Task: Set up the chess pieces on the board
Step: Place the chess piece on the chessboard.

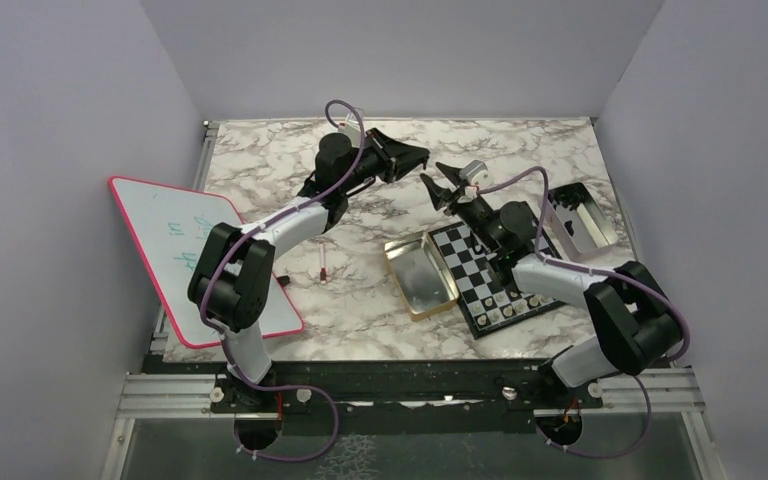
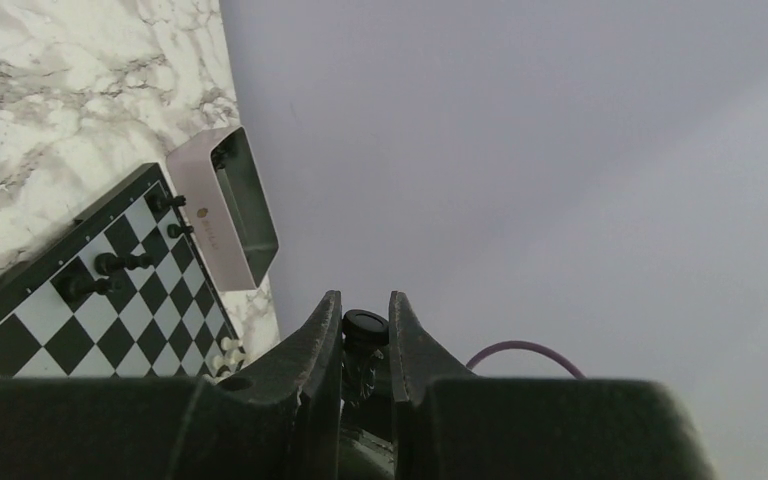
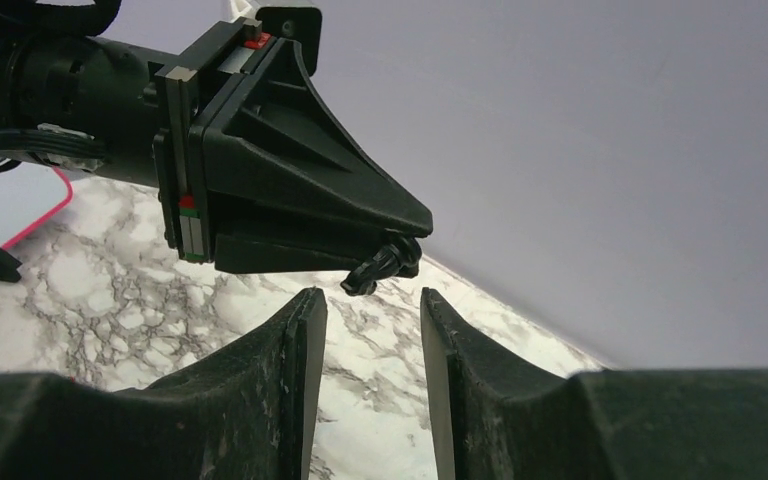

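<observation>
My left gripper (image 1: 420,157) is raised over the far middle of the table. It is shut on a black chess piece (image 2: 365,326), whose round base shows between the fingertips. The same piece (image 3: 384,264) sticks out of the left gripper's tip in the right wrist view. My right gripper (image 1: 438,181) is open and empty, its jaws (image 3: 372,300) just below and in front of that piece, apart from it. The board (image 1: 470,270) lies at the right. A few black pieces (image 2: 120,263) stand along one edge and white pieces (image 1: 505,311) along the near edge.
An open gold tin (image 1: 420,275) touches the board's left side. A second tin half (image 1: 580,215) stands at the far right, beyond the board. A pink-rimmed whiteboard (image 1: 200,255) lies at the left. A small red object (image 1: 322,265) lies between the whiteboard and the gold tin.
</observation>
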{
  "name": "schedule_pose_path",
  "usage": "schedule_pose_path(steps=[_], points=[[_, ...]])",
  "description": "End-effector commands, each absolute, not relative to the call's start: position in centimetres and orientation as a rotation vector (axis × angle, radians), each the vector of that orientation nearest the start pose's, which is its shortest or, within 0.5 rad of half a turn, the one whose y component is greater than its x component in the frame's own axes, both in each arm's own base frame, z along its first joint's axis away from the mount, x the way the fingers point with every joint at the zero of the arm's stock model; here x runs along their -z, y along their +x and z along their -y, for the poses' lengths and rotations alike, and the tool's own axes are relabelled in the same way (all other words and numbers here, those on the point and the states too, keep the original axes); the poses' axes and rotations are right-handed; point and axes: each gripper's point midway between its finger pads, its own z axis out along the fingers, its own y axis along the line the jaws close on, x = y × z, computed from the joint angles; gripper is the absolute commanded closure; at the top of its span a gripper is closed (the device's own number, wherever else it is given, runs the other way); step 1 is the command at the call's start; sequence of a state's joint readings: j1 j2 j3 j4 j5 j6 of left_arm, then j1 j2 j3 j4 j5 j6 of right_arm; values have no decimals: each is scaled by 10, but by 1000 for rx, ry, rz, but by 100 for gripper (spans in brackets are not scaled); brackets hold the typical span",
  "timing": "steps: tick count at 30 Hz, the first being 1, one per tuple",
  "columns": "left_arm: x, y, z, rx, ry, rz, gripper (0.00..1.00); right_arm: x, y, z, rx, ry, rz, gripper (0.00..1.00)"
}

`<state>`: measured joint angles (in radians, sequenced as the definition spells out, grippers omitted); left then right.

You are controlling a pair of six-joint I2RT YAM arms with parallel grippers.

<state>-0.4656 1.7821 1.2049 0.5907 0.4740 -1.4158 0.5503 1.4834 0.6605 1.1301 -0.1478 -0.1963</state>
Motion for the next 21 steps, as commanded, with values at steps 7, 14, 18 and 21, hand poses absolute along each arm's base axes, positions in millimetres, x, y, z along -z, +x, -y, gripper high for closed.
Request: schedule_pose_path(steps=[7,14,18,21], points=[[-317,411,332,1848,-465,-1713,91,-294,387,-258,-303,-582,-1040,55],[-315,409,329,1834,-473,-1706,91,-293,393,-265,-298,-575,-1042,56],[-311,409,328,1834,-492,-1707,91,-297,394,-266,-282,-559,-1036,57],[-310,408,327,1834,-494,-1704,91,-296,397,-266,-258,-549,-1040,62]])
